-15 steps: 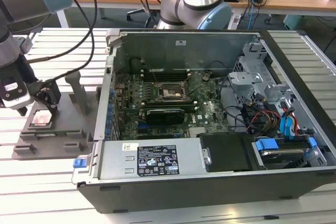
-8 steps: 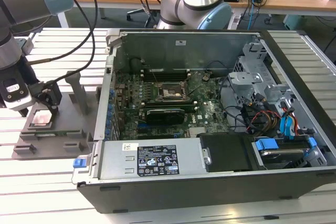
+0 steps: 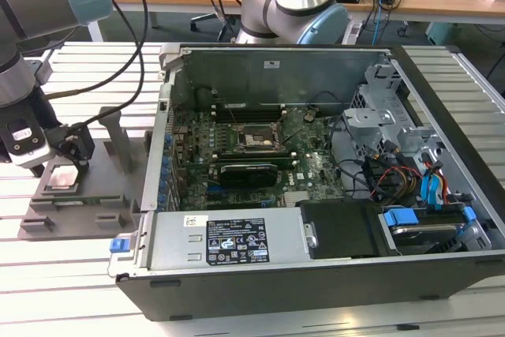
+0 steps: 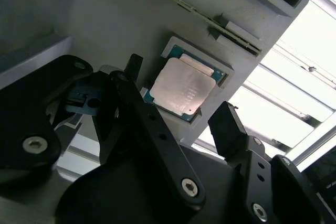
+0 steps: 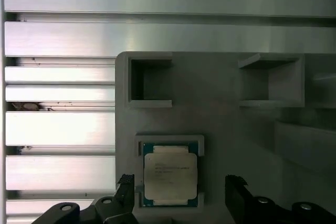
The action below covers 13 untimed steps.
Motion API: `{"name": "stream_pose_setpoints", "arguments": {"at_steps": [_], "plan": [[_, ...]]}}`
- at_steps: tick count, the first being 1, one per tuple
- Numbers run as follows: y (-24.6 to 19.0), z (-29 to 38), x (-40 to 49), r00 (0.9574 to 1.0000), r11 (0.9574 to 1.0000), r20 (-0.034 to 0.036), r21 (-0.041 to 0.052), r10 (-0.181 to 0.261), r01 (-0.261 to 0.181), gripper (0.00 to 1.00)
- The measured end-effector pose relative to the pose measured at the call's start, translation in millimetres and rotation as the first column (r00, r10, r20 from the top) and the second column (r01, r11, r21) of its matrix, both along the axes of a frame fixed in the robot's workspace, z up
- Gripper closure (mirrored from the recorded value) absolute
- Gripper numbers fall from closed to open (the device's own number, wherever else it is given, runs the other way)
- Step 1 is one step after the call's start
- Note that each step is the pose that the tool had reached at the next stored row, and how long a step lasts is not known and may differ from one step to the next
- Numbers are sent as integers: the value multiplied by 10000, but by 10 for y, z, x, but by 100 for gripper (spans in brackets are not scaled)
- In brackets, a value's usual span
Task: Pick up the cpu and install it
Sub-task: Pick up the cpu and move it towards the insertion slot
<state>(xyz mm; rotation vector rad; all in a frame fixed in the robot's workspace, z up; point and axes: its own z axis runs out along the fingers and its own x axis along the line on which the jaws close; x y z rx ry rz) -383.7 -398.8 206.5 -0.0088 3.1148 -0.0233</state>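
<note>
Above the grey tray [image 5: 220,119], I have the fingers [image 5: 125,192] apart, one each side of the cpu [image 5: 170,174], which lies flat in its pocket, not yet gripped.

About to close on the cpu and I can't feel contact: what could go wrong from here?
1. The cpu lies in a rimmed pocket of the tray; the open jaws, one on each side, might catch the rim instead.
2. It is thin and flat, so a shallow grip may tilt or drop it.
</note>
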Motion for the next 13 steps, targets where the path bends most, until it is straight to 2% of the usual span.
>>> {"name": "stream_pose_setpoints", "arguments": {"at_steps": [2,7,13], "plan": [[-1,-16,1,10000,10000,-2,-41,59,-59,22],[0,-74,0,10000,10000,-2,-42,75,-75,22],[0,-111,-3,10000,10000,-2,-42,75,-75,22]]}}
